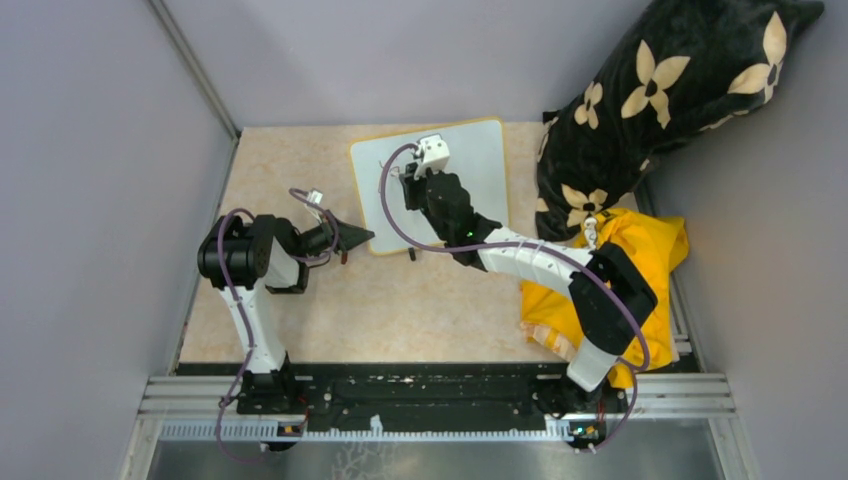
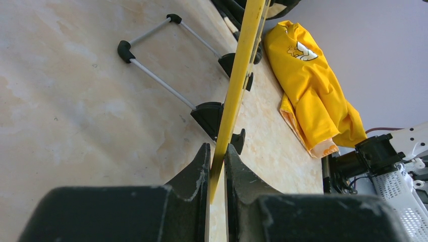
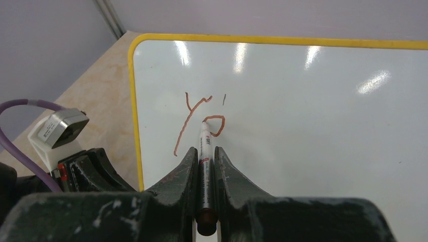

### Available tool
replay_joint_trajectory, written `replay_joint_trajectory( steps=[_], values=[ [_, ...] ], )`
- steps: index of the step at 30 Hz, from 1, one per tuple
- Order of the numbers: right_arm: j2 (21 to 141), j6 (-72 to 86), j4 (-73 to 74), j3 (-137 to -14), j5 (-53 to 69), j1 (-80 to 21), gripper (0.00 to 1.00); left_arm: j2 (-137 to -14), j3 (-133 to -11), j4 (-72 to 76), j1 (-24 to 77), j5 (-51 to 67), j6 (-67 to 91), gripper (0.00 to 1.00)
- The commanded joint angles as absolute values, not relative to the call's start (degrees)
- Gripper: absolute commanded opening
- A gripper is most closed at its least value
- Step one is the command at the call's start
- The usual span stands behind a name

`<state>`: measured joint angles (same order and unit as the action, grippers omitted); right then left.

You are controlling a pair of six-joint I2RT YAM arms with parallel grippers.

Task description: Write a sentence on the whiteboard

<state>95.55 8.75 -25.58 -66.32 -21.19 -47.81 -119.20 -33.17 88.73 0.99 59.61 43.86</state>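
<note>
The whiteboard (image 1: 480, 170) stands at a slant on the table, white with a yellow frame. My left gripper (image 1: 358, 238) is shut on its near left edge; in the left wrist view the yellow edge (image 2: 237, 75) runs between the fingers of that gripper (image 2: 217, 156), with a black foot (image 2: 209, 117) beside it. My right gripper (image 1: 410, 183) is in front of the board, shut on a marker (image 3: 204, 136) whose tip touches the white surface (image 3: 303, 126). The sentence (image 3: 202, 113) shows as a reddish-brown "Y", an "o" and a short stroke, just ahead of the right gripper (image 3: 205, 150).
A black pillow with cream flowers (image 1: 660, 100) lies at the back right. A yellow cloth (image 1: 650, 260) lies right of the board, under the right arm, and shows in the left wrist view (image 2: 313, 85). A wire stand (image 2: 151, 75) sticks out under the board. Grey walls enclose the table.
</note>
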Motion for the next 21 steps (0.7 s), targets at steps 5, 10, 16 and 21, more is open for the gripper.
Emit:
replay_joint_trajectory(
  steps=[5, 10, 16, 21],
  values=[
    [93.5, 9.4, -25.2, -64.3, -21.0, -47.4, 0.0, -120.6, -32.7, 94.5, 1.3, 59.8, 44.2, 0.0],
    [90.9, 9.5, -26.0, -62.7, -21.7, -47.4, 0.0, -120.4, -32.7, 94.5, 1.4, 59.9, 44.2, 0.0],
    [86.6, 9.7, -29.7, -60.9, -22.1, -47.3, 0.0, -120.4, -32.7, 94.4, 1.4, 59.9, 44.2, 0.0],
    [86.8, 8.9, -30.1, -61.7, -23.6, -46.4, 0.0, -120.5, -32.7, 94.4, 1.4, 59.9, 44.2, 0.0]
  ],
)
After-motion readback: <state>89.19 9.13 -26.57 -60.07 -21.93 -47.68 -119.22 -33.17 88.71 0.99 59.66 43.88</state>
